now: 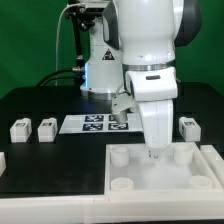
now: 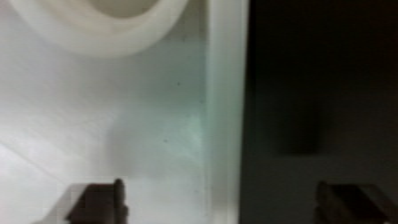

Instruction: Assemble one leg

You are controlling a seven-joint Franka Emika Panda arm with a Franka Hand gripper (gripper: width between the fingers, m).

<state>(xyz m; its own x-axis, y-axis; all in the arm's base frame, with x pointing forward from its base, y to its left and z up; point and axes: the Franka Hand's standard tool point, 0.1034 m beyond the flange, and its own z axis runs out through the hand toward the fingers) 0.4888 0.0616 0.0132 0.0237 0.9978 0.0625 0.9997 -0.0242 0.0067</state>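
Three legs show in the exterior view: small white blocks with tags, two (image 1: 19, 128) (image 1: 46, 127) at the exterior view's left and one (image 1: 188, 125) at its right. A fourth does not show. The large white tray-like piece (image 1: 150, 178) with round sockets lies at the front. My gripper (image 1: 154, 154) hangs low over its back edge, between two back sockets (image 1: 119, 155) (image 1: 183, 153). In the wrist view my gripper (image 2: 222, 205) is open and empty, fingers (image 2: 98, 203) wide apart, over the tray's white surface (image 2: 125, 120) and its edge, with one socket (image 2: 116, 20) ahead.
The marker board (image 1: 92, 123) lies on the black table behind the tray, partly hidden by the arm. The robot base (image 1: 100, 70) stands at the back. A white edge piece (image 1: 2, 160) shows at the exterior view's far left.
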